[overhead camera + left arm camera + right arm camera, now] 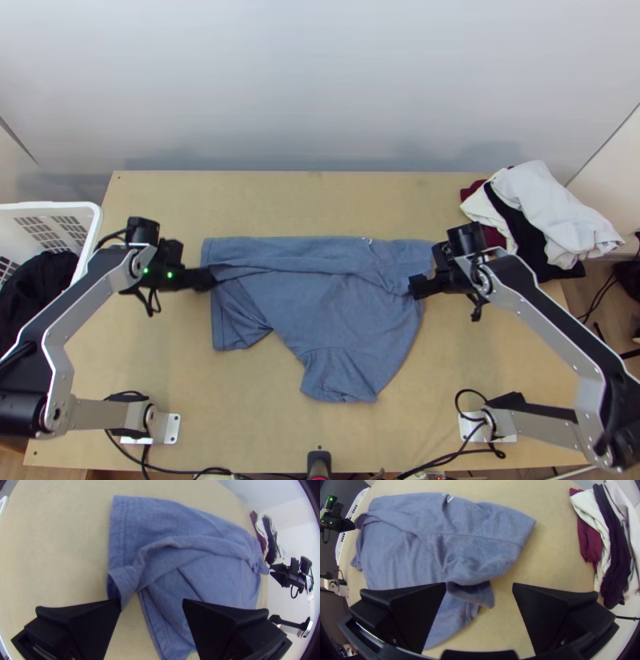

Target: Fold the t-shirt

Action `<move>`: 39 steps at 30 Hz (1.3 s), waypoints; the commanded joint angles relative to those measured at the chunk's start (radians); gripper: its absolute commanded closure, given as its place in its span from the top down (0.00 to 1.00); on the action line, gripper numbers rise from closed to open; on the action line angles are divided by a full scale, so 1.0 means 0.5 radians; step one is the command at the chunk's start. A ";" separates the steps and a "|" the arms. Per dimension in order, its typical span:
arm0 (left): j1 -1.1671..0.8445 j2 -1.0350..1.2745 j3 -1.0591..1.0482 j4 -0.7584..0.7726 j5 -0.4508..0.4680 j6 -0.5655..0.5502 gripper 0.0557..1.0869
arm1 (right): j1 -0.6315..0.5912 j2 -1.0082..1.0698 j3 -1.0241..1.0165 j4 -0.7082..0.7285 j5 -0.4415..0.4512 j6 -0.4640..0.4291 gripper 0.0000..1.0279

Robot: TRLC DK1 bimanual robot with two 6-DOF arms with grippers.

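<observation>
In the top view, the blue t-shirt (344, 320) lies partly folded mid-table, one sleeve (340, 380) towards the near edge. The left gripper (210, 280) is at its left side, the right gripper (416, 286) at its right. Clothes (552, 212) are heaped by the table's (280, 204) far right corner.

In the left wrist view, the pincer is released, a shirt flap against one finger (93, 616).

In the right wrist view, the pincer is spread wide too.

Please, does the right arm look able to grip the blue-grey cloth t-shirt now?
Probably yes: its black, flat-fingered gripper is open at the edge of the t-shirt, with nothing in the way.
</observation>
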 commanded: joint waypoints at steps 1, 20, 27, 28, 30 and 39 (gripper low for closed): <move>0.093 -0.275 -0.142 -0.269 0.120 0.165 0.90 | -0.004 -0.244 0.155 -0.348 -0.221 -0.092 0.97; -0.008 -0.465 -0.348 -0.477 0.362 0.187 0.91 | 0.453 -0.477 0.171 -1.097 -0.420 -0.417 0.96; -0.462 -0.493 -0.569 -0.238 0.343 -0.062 0.91 | 0.468 -0.321 0.189 -1.069 -0.420 -0.427 0.96; -0.478 -0.484 -0.575 -0.226 0.322 -0.062 0.91 | 0.478 -0.314 0.204 -1.069 -0.423 -0.423 0.96; -0.478 -0.477 -0.578 -0.223 0.316 -0.050 0.91 | 0.508 -0.308 0.210 -1.069 -0.420 -0.423 0.96; -0.493 -0.456 -0.670 -0.204 0.159 0.012 0.91 | 0.766 -0.210 0.091 -1.057 -0.423 -0.387 0.96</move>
